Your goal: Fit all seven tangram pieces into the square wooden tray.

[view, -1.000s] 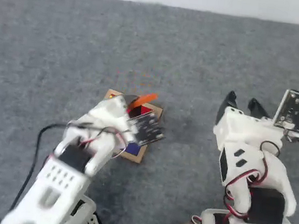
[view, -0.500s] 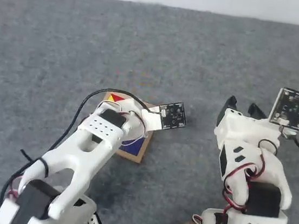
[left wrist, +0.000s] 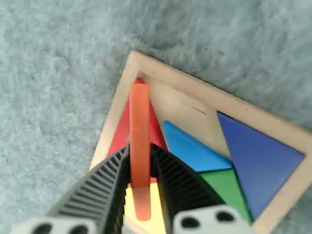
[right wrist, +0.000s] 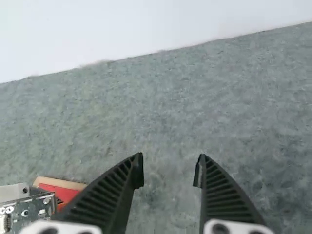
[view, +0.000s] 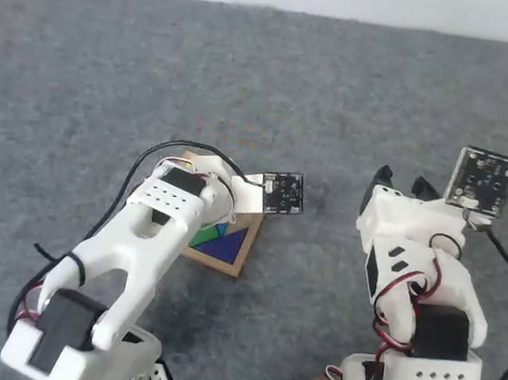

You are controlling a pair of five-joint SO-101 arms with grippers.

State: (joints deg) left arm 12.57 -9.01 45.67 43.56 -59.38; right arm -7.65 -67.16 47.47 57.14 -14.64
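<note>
The square wooden tray point(left wrist: 287, 131) lies under my left gripper point(left wrist: 140, 152), which is shut on an orange piece point(left wrist: 139, 126) held on edge above the tray's corner. Inside the tray lie a red triangle point(left wrist: 119, 134), a light blue piece point(left wrist: 190, 148), a dark blue triangle point(left wrist: 258, 161), a green piece point(left wrist: 222, 183) and a yellow piece point(left wrist: 158, 204). A strip of bare wood point(left wrist: 183, 109) shows along one side. In the high view the left arm point(view: 172, 212) covers most of the tray point(view: 244, 256). My right gripper point(right wrist: 169, 161) is open over bare carpet point(view: 401, 182), well to the tray's right.
Grey carpet point(view: 111, 70) covers the whole table. The left arm's camera board point(view: 281, 193) juts out beside the tray's far right corner. The tray's corner point(right wrist: 53, 184) and that camera board point(right wrist: 22, 208) show in the right wrist view. A pale wall point(right wrist: 146, 24) rises behind.
The left arm has swung over the tray and now hides the orange piece from the high view. The right arm has lowered slightly.
</note>
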